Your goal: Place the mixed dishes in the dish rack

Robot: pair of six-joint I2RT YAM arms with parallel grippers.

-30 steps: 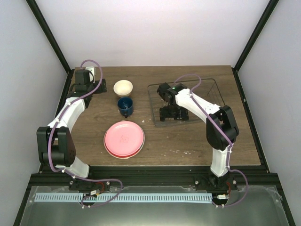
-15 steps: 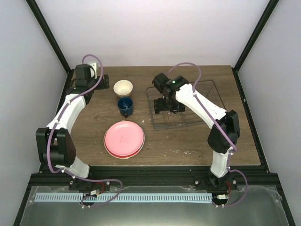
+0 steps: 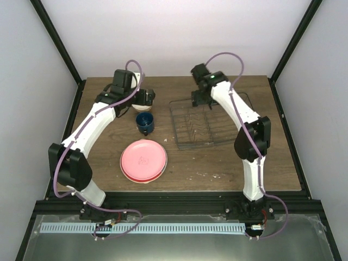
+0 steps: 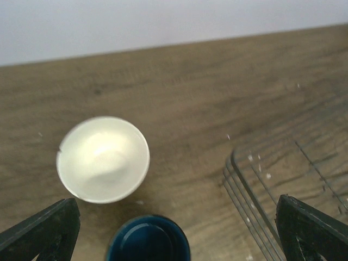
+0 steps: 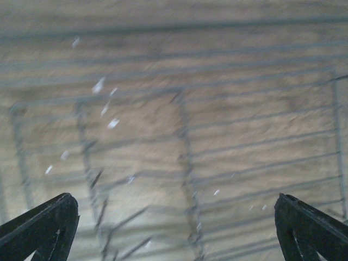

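I read the left gripper (image 3: 145,99) above the small cream bowl (image 4: 103,159), its fingers (image 4: 46,231) spread wide with nothing between them. The right gripper (image 3: 202,101) hangs over the far edge of the rectangular dark grey wire dish rack (image 3: 202,125). Its fingers (image 5: 43,225) are likewise wide apart and hold nothing.

The rack stands on the right half of the brown wooden table (image 3: 217,163), with a bare strip of wood between its left wall and the dark blue mug (image 3: 144,122). The mug sits upright just beside the bowl on its near side.

The round pink plate (image 3: 143,159) lies nearer the front, apart from the rack. The rim of another plate shows under its near edge, but I cannot tell the pattern. Thin inner dividers rise from the rack floor.
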